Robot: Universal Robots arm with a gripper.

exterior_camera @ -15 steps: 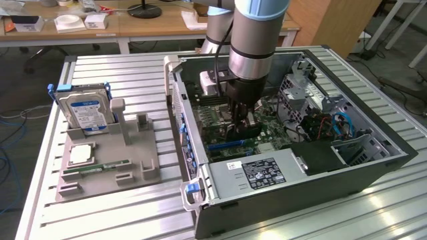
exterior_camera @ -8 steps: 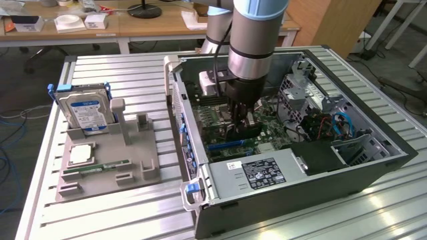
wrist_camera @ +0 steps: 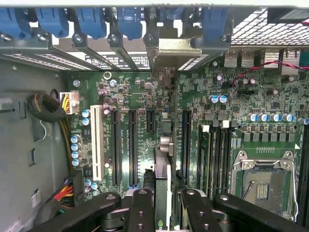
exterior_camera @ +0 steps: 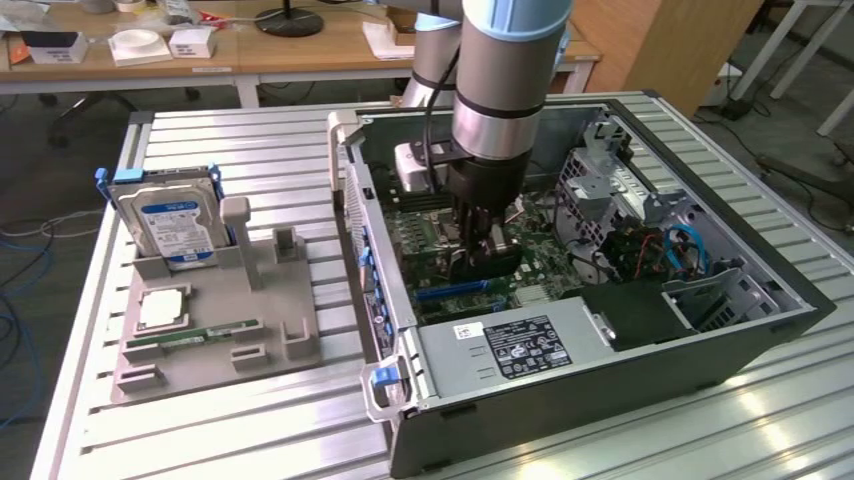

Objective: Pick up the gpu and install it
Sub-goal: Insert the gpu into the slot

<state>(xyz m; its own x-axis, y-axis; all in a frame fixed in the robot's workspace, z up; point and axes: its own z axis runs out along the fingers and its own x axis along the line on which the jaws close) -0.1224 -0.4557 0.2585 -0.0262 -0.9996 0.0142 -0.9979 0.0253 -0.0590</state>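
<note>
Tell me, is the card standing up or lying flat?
Standing up: the gpu is held on edge by the gripper, over the motherboard.

no readable text, labels on hard drive point(exterior_camera: 170, 222) and power supply point(exterior_camera: 514, 350) illegible

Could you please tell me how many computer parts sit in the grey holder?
3: the hard drive standing at the holder's far end, a square chip flat in front of it, and a green memory stick lying nearer still. None seems hidden.
</note>
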